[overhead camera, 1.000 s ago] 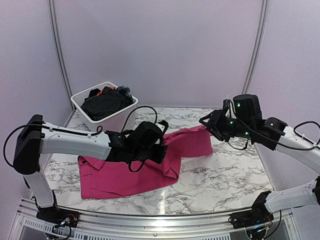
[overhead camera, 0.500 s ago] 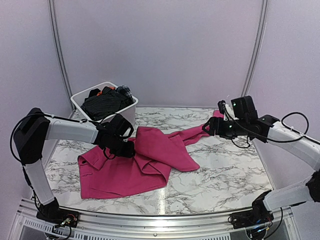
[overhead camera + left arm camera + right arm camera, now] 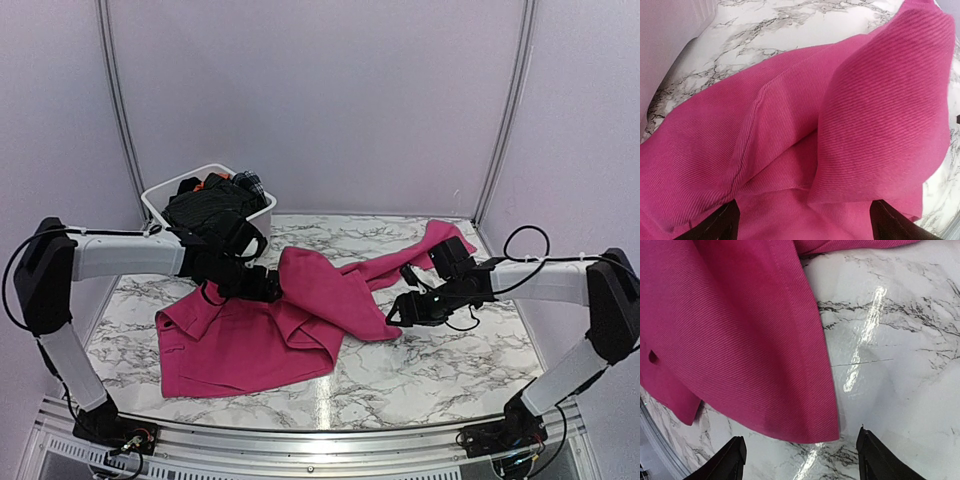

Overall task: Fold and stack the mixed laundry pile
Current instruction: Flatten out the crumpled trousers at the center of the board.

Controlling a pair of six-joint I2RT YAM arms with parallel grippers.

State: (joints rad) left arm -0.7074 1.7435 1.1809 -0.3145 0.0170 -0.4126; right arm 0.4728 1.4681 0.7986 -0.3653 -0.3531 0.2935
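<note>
left gripper (image 3: 802,222): jaws apart over magenta-pink cloth (image 3: 240,350) | right gripper (image 3: 800,455): jaws apart at cloth's right edge, above marble table (image 3: 450,375) | black shirt (image 3: 205,212) in white tub (image 3: 256,226), far left

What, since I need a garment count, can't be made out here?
- Top view: the white tub; its wall and the black striped garment on top hide anything beneath.
- Top view: folds of the pink cloth hide its shape.
- Wrist views: the bottom edge cuts off the left gripper and right gripper.

magenta-pink cloth (image 3: 740,335), marble table (image 3: 900,365), parted hand (image 3: 799,452)
</note>
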